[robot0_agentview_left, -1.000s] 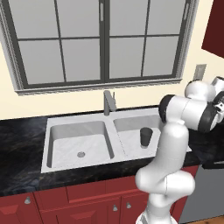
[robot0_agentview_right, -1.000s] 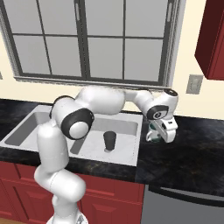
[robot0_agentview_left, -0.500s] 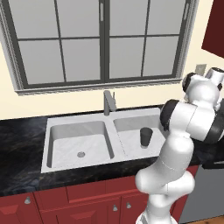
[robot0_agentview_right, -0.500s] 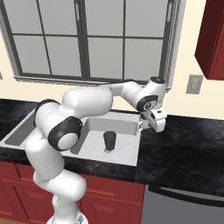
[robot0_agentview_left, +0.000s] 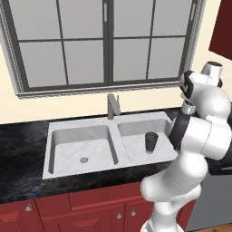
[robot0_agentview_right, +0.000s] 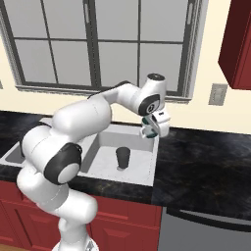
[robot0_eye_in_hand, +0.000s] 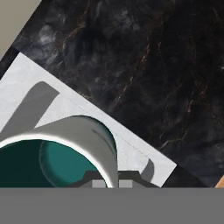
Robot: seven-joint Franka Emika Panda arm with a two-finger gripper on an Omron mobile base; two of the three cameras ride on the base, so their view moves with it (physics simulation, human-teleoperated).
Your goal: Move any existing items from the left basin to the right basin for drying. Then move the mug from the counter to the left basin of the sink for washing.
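Mug (robot0_eye_in_hand: 65, 151), white, teal-green inside: clamped in the gripper (robot0_agentview_right: 153, 128) and carried in the air above the sink's (robot0_agentview_right: 149, 174) right rim, at the counter (robot0_agentview_right: 201, 166) edge. Tumbler (robot0_agentview_right: 122, 158), dark grey: upright in the right basin (robot0_agentview_left: 136, 147). Left basin (robot0_agentview_left: 81, 145): drain hole visible.

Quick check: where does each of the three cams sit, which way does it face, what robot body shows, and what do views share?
Left base view: behind-left, looking forward-down at the sink; the arm rises at lower right.
Right base view: behind-right, same sink; the arm rises at lower left, gripper holding the mug.
Hand view: on the hand, looking down at the counter; fingertips at the bottom.
Shared: both base views show the tumbler in the right basin; the mug appears in all three.
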